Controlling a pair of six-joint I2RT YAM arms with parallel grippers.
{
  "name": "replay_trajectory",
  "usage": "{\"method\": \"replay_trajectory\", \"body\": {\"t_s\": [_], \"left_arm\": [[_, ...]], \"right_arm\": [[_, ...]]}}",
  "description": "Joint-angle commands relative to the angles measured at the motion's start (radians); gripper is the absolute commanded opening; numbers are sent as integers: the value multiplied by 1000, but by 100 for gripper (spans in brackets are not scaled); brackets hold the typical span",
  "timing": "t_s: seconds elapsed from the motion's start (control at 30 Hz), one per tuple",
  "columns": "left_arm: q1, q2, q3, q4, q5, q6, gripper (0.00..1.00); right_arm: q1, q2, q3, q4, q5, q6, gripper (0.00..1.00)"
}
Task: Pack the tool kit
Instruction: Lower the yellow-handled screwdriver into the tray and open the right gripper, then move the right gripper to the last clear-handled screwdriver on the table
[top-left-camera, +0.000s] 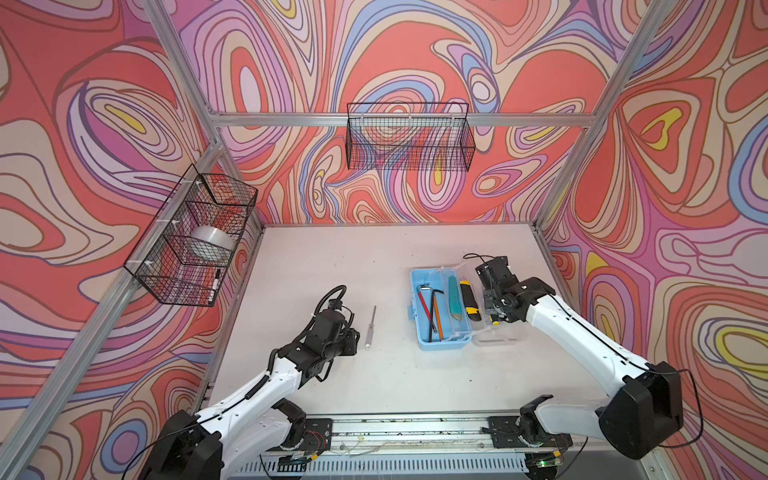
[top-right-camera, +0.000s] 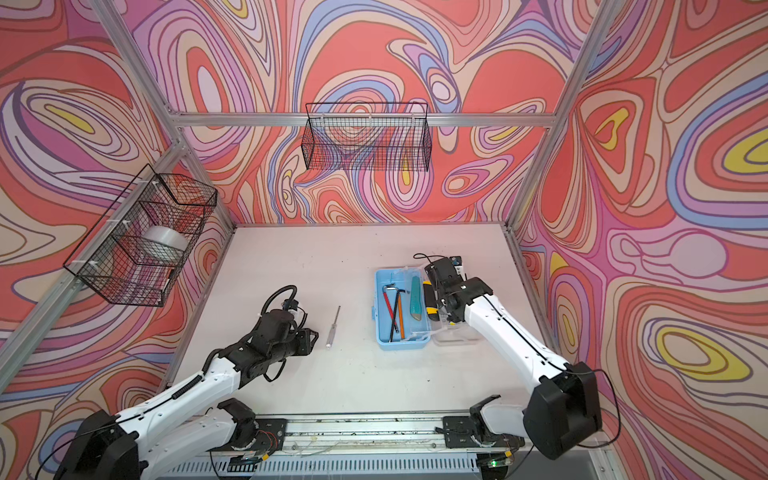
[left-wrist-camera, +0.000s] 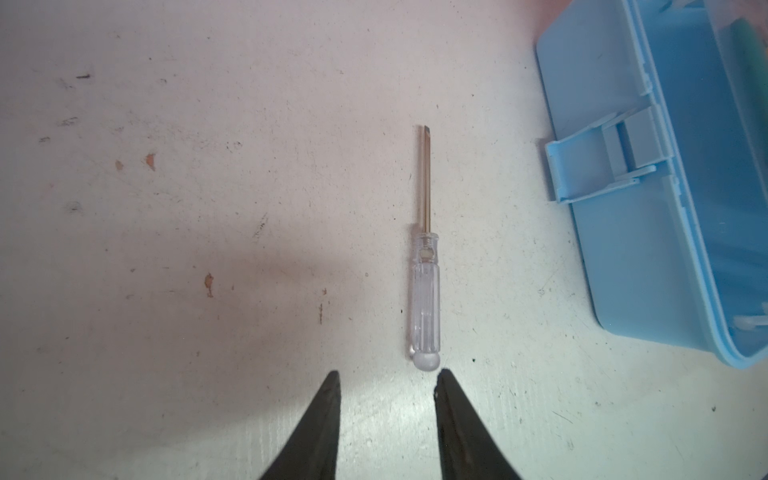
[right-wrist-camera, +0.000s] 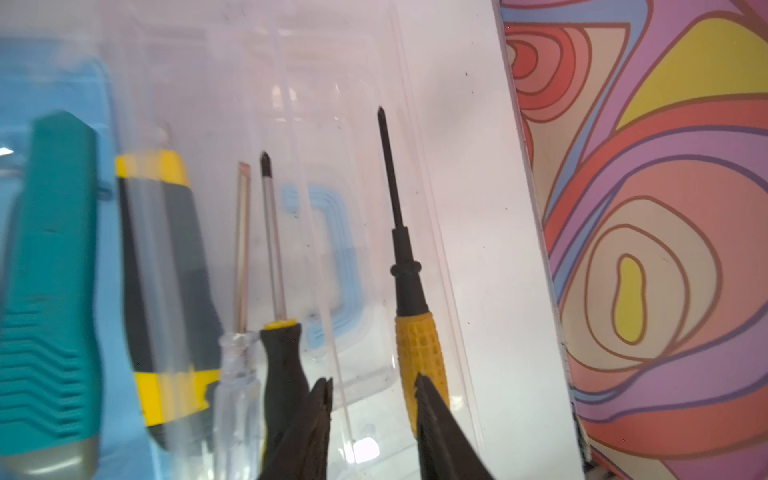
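Note:
The light-blue tool kit box (top-left-camera: 444, 344) (top-right-camera: 403, 345) (left-wrist-camera: 623, 249) lies open at centre right with hex keys (top-left-camera: 432, 307) and a teal knife (top-left-camera: 454, 297) (right-wrist-camera: 50, 249) inside. Its clear lid (top-left-camera: 496, 336) (right-wrist-camera: 332, 104) lies flat to the right, carrying a yellow-black knife (top-left-camera: 468, 299) (right-wrist-camera: 166, 270) and three screwdrivers. My right gripper (top-left-camera: 493, 313) (right-wrist-camera: 372, 378) is open over the lid, between the black-handled screwdriver (right-wrist-camera: 282, 365) and the yellow-handled one (right-wrist-camera: 419, 345). My left gripper (top-left-camera: 352, 336) (left-wrist-camera: 389, 372) is open just left of a clear-handled screwdriver (top-left-camera: 370, 328) (left-wrist-camera: 424, 299) on the table.
A black wire basket (top-left-camera: 195, 237) on the left wall holds a tape roll (top-left-camera: 212, 243) and a marker (top-left-camera: 216, 282). Another wire basket (top-left-camera: 409, 137) hangs on the back wall. The patterned right wall (right-wrist-camera: 644, 249) is close beside the lid.

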Motion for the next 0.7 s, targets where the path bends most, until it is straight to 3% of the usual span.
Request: {"method": "replay_trajectory", "body": {"t_s": [0.0, 0.23, 0.37, 0.5, 0.67], "left_arm": [[3, -12, -3, 2, -15, -7, 39], [3, -10, 0, -13, -23, -5, 39], [6, -22, -7, -12, -26, -17, 40], [45, -39, -25, 12, 51, -34, 41], [147, -89, -72, 49, 179, -80, 42]], "right_arm": [[98, -51, 56, 43, -19, 77, 35], [435, 77, 140, 119, 21, 233, 36], [580, 190, 136, 278, 36, 346, 38], [614, 282, 101, 465, -82, 516, 41], [634, 480, 245, 371, -136, 571, 42]]}}
